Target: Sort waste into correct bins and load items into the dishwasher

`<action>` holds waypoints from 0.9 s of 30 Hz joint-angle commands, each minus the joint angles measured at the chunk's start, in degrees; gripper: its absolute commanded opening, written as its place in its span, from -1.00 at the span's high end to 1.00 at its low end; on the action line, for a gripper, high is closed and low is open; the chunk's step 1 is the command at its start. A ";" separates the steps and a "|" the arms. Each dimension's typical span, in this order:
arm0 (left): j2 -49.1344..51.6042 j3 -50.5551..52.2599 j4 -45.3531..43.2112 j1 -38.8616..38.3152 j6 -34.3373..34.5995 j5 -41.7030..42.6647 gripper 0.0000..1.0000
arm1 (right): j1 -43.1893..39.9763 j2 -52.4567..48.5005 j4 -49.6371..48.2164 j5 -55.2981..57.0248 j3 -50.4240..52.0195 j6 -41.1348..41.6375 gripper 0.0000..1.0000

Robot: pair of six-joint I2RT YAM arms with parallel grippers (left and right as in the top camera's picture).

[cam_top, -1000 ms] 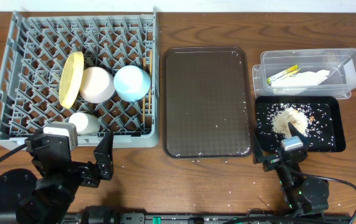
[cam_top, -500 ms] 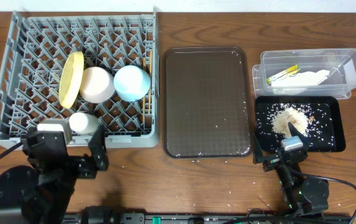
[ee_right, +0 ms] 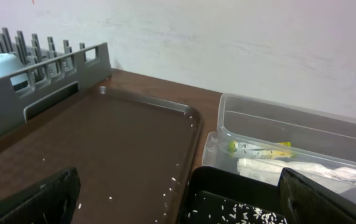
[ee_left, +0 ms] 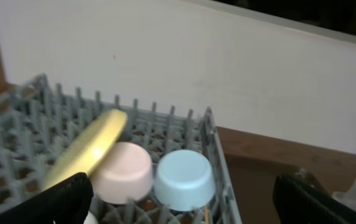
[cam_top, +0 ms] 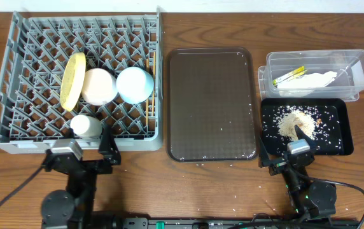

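The grey dish rack [cam_top: 16, 76] holds the pale-yellow plate [cam_top: 72, 80] on edge, the cream-white bowl [cam_top: 99, 86] and light-blue bowl [cam_top: 135, 84] upside down, the small white cup [cam_top: 86, 126] and the chopsticks [cam_top: 150, 95]. The clear tub [cam_top: 354, 67] holds the yellow-green sachet [cam_top: 288, 76] and white napkin [cam_top: 312, 80]. The black tray [cam_top: 338, 143] holds rice scraps [cam_top: 294, 121]. My left gripper [cam_top: 86, 152] is open and empty at the rack's front edge. My right gripper [cam_top: 288, 154] is open and empty at the black tray's front left corner.
The dark brown serving tray [cam_top: 210, 105] lies between rack and bins with a few rice grains on it. Loose grains lie on the wooden table in front of it. A white wall stands behind the table.
The left arm has come down and its gripper now points at the rack. The right arm has not moved.
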State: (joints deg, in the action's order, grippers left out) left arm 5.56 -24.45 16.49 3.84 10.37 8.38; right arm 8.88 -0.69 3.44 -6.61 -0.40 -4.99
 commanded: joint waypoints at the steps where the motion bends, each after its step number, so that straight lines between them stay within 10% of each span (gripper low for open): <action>1: -4.83 5.46 -2.95 -1.36 5.90 -2.36 -0.86 | -0.63 0.31 0.20 -0.28 0.09 0.68 -0.98; 14: -5.46 22.80 -17.29 -4.00 4.48 -6.34 -0.86 | -0.63 0.31 0.20 -0.28 0.09 0.68 -0.98; 27: -5.40 24.22 -12.66 -4.94 3.02 -6.32 -0.86 | -0.63 0.31 0.20 -0.28 0.09 0.68 -0.99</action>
State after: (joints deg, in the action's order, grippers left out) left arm 0.62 -0.67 1.08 -0.89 14.57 2.83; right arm 8.88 -0.69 3.44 -6.61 -0.40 -4.99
